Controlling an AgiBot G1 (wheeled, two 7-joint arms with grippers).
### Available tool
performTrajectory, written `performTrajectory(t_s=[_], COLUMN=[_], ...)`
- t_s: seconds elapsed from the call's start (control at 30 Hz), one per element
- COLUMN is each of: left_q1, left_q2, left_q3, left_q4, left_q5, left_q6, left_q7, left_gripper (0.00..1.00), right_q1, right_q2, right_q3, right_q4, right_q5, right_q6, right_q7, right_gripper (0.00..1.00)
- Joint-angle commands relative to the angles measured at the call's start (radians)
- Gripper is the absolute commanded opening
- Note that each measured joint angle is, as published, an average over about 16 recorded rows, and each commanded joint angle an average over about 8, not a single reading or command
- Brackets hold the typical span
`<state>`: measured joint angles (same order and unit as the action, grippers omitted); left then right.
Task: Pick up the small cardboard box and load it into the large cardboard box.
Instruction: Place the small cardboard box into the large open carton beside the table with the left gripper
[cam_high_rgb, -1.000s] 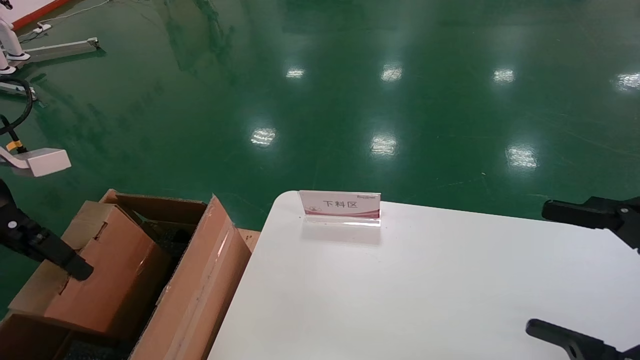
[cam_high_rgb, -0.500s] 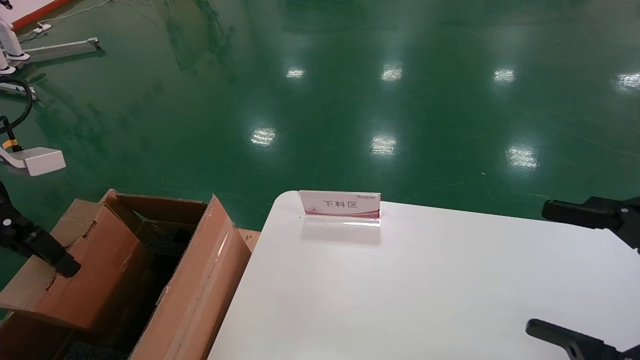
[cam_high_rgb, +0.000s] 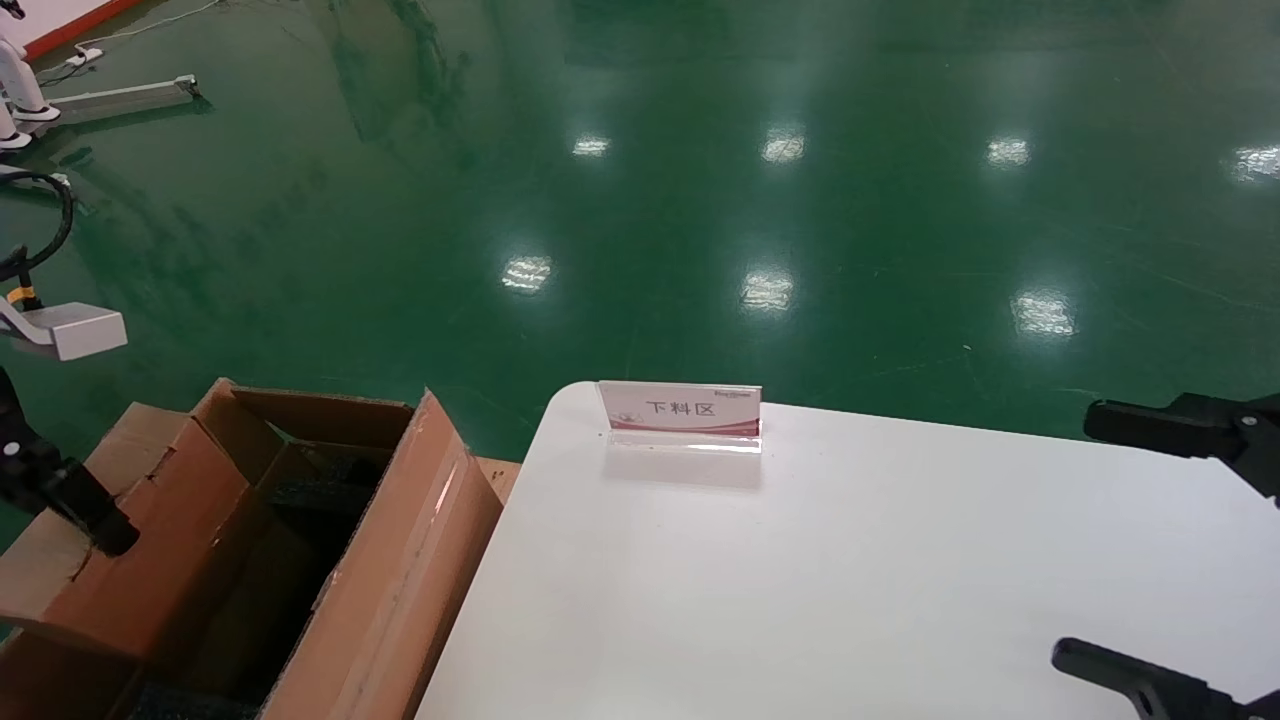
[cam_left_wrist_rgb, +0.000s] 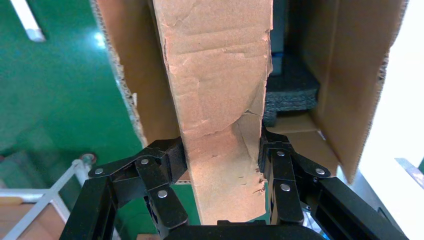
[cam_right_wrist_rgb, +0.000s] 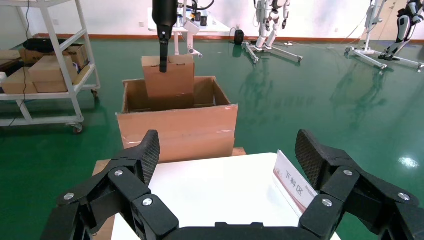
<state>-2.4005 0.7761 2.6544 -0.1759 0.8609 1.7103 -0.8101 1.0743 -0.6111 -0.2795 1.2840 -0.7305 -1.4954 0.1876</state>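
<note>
My left gripper (cam_high_rgb: 95, 515) is shut on the small cardboard box (cam_high_rgb: 160, 570), a plain brown carton, and holds it tilted and partly sunk inside the large cardboard box (cam_high_rgb: 400, 570) beside the table's left end. In the left wrist view the small box (cam_left_wrist_rgb: 220, 90) sits clamped between the fingers of the left gripper (cam_left_wrist_rgb: 222, 155), with the large box's walls (cam_left_wrist_rgb: 345, 75) and black foam (cam_left_wrist_rgb: 292, 87) beyond it. My right gripper (cam_high_rgb: 1075, 537) is open and empty over the table's right side. The right wrist view shows the right gripper (cam_right_wrist_rgb: 227, 150), the large box (cam_right_wrist_rgb: 177, 127) and the small box (cam_right_wrist_rgb: 168, 75).
A white table (cam_high_rgb: 850, 580) carries a small acrylic sign (cam_high_rgb: 680, 408) at its far edge. A white machine part (cam_high_rgb: 70, 328) stands on the green floor at the left. A shelf cart with cartons (cam_right_wrist_rgb: 45, 65) stands beyond the large box.
My left gripper has moved left with the small box, which is still at about the same height in the large box. The right arm has not moved.
</note>
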Motion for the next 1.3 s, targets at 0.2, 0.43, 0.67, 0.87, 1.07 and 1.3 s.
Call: performTrajectory(t_s=[0.2,0.43,0.67,0.87,1.07,1.3], left_q1=[0.043,0.082,0.12,0.148,0.175,0.211], left_q2=[0.018,0.029,0.033,0.032,0.03,0.027], left_q3=[0.004,0.005,0.001,-0.005,-0.011,-0.019], left_q4=[0.041,0.067,0.086,0.097,0.106,0.116], left_q5=[0.007,0.01,0.006,0.0,-0.006,-0.014], left_q6=[-0.029,-0.058,-0.082,-0.101,-0.123,-0.156], left_q7=[0.017,0.029,0.036,0.039,0.041,0.04], left_gripper=[0.0,0.0,0.0,0.0,0.0,0.0], right_q1=[0.0,0.0,0.0,0.0,0.0,0.0], right_q2=[0.0,0.0,0.0,0.0,0.0,0.0], right_q3=[0.0,0.0,0.0,0.0,0.0,0.0], right_q4=[0.0,0.0,0.0,0.0,0.0,0.0], right_q5=[0.0,0.0,0.0,0.0,0.0,0.0], right_q6=[0.0,0.0,0.0,0.0,0.0,0.0], right_q7=[0.0,0.0,0.0,0.0,0.0,0.0], right_gripper=[1.0,1.0,1.0,1.0,1.0,1.0])
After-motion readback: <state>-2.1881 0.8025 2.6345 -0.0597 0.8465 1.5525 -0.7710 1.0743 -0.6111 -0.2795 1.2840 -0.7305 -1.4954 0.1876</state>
